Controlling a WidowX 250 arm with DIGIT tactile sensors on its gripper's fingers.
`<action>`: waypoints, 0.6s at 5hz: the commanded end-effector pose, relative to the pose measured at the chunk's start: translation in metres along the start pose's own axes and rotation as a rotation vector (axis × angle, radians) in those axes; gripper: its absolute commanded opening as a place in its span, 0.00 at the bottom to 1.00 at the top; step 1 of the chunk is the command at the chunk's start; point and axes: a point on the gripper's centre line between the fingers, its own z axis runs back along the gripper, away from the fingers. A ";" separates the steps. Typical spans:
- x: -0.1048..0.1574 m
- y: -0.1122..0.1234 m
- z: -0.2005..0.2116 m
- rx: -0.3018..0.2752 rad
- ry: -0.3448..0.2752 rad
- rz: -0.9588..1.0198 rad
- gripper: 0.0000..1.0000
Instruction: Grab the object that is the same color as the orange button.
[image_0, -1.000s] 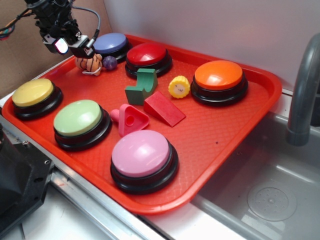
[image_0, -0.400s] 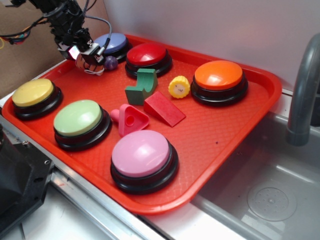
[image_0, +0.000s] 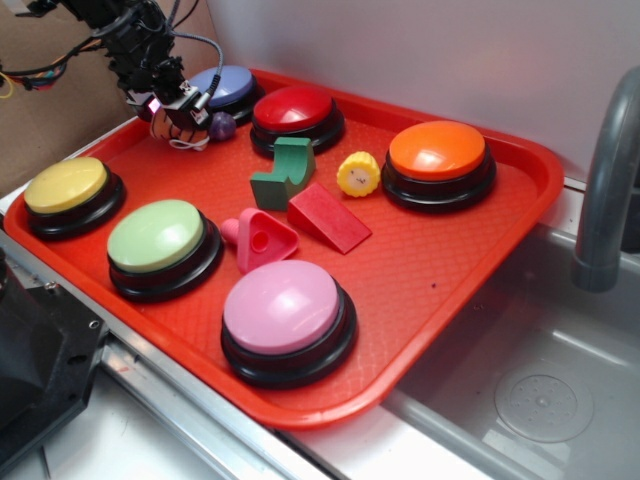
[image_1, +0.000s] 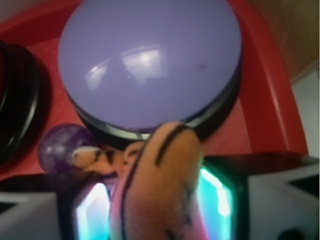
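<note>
Landmark for all entries: the blue button (image_0: 226, 87), far-left corner of the red tray (image_0: 470, 260).

1. Gripper (image_0: 172, 110). Just left and in front of the blue button, lowered to tray level. In the wrist view its two fingers (image_1: 40, 217) stand either side of the orange plush tiger (image_1: 160, 185), lit pads close against the body on both sides. Jaws read as part-way closed about the toy; whether they press it firmly or merely flank it cannot be told.

2. Orange plush tiger (image_0: 183, 128). Directly in front of the blue button, touching or nearly touching its black base. Lies between the jaws, not to one side of them. Long axis runs from the gripper's palm toward the button, roughly along the fingers, so the jaws bear across its narrow width. Judgement: the grasp is aligned; what remains is firm closing and a straight lift.

3. Purple ball (image_0: 220, 124). In front of the blue button, just right of the tiger in the exterior view; in the wrist view (image_1: 65, 147) it sits beside the tiger's pale end, outside the jaws. Judgement: near enough to be nudged.

4. Red button (image_0: 297, 108). Right of the blue button, apart from the jaws.

5. Orange button (image_0: 438, 150). Far right of the blue button, well apart from the tiger; colour reference only.
</note>
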 end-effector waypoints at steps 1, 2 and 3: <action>0.000 -0.012 0.031 0.049 -0.018 0.076 0.00; -0.008 -0.029 0.056 0.021 -0.017 0.134 0.00; -0.014 -0.049 0.080 0.006 -0.002 0.178 0.00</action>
